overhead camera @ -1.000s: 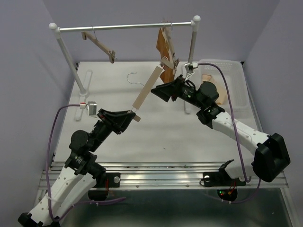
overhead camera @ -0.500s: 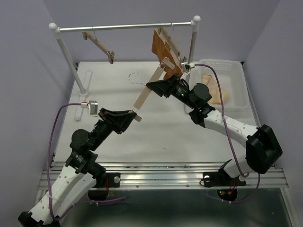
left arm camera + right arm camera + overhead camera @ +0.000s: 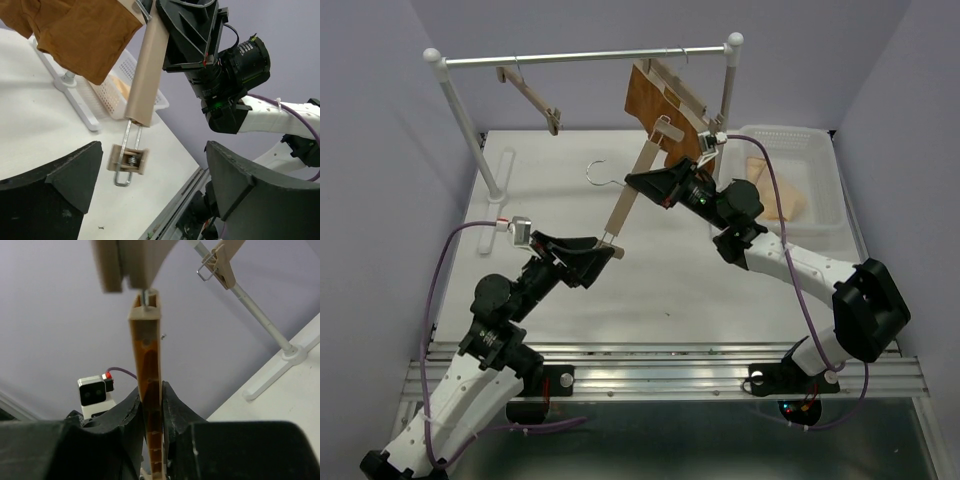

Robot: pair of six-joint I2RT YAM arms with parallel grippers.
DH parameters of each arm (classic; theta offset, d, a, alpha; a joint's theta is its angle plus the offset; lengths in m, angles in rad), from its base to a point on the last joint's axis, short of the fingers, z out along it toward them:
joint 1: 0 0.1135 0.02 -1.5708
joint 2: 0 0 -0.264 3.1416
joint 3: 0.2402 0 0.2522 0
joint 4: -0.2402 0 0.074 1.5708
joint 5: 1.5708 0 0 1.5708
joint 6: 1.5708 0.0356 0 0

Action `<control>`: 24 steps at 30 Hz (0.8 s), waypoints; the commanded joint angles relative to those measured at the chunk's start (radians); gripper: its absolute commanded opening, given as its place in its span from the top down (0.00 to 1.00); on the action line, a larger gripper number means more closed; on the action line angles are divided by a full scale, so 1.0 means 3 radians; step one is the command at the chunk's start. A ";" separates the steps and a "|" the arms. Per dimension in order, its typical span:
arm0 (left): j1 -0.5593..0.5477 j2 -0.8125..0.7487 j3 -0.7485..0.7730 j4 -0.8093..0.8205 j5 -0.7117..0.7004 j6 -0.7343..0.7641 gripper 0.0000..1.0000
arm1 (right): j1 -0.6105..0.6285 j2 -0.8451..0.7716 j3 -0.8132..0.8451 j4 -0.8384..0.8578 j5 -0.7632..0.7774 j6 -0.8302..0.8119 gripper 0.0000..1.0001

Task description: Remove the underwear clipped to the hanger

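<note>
Right end effector (image 3: 636, 183) pinches tilted hanger (image 3: 624, 207) — left end effector (image 3: 608, 250) spread either side of lower clip (image 3: 128, 161), untouched — underwear (image 3: 775, 192) in basket (image 3: 832, 200).

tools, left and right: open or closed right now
Left tool: open, straddling the lower end of the hanger, no contact.
Right tool: closed on the hanger.
</note>
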 commanded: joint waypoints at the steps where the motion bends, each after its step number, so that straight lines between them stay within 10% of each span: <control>1: -0.0007 0.0131 0.0275 -0.0048 -0.0008 0.0029 0.01 | -0.0029 -0.0070 -0.0029 0.0227 -0.0214 -0.0119 0.99; 15: -0.0007 0.0867 0.0505 0.0431 0.0528 0.0162 0.02 | -0.0029 -0.0214 -0.0356 0.0584 -0.0322 0.0371 0.99; 24: -0.0007 0.0980 0.0465 0.0728 0.0488 0.0121 0.29 | -0.0029 -0.0029 -0.0346 0.0703 -0.0307 0.0546 0.99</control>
